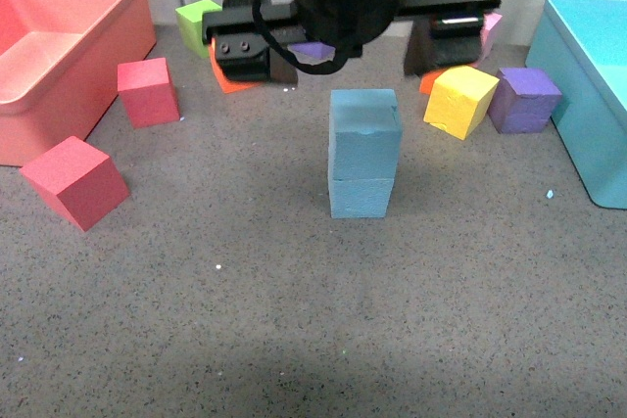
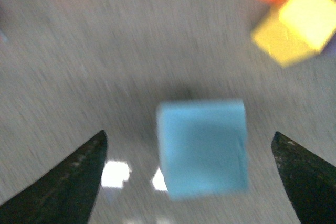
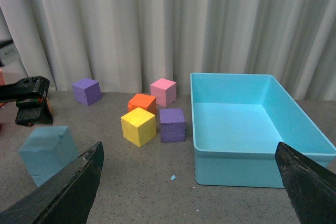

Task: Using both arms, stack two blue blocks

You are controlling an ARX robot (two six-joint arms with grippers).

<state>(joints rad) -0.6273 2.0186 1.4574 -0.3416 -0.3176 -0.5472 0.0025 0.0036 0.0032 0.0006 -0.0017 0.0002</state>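
Note:
Two blue blocks stand stacked in the middle of the grey table, the upper block [image 1: 364,134] squarely on the lower block [image 1: 361,195]. My left gripper [image 1: 348,46] hangs wide open just behind and above the stack, one black finger [image 1: 250,51] to each side. The left wrist view is blurred and looks down on the top blue block [image 2: 202,148], which lies between the spread left gripper [image 2: 189,137] without touching it. My right gripper [image 3: 191,182] is open and holds nothing, off to the side of the blue block [image 3: 47,153].
A salmon bin [image 1: 59,56] stands at the far left and a light-blue bin [image 1: 598,95] at the right. Two red cubes [image 1: 147,92] [image 1: 75,181], a green cube [image 1: 196,24], a yellow cube [image 1: 460,100] and a purple cube [image 1: 524,100] lie around the stack.

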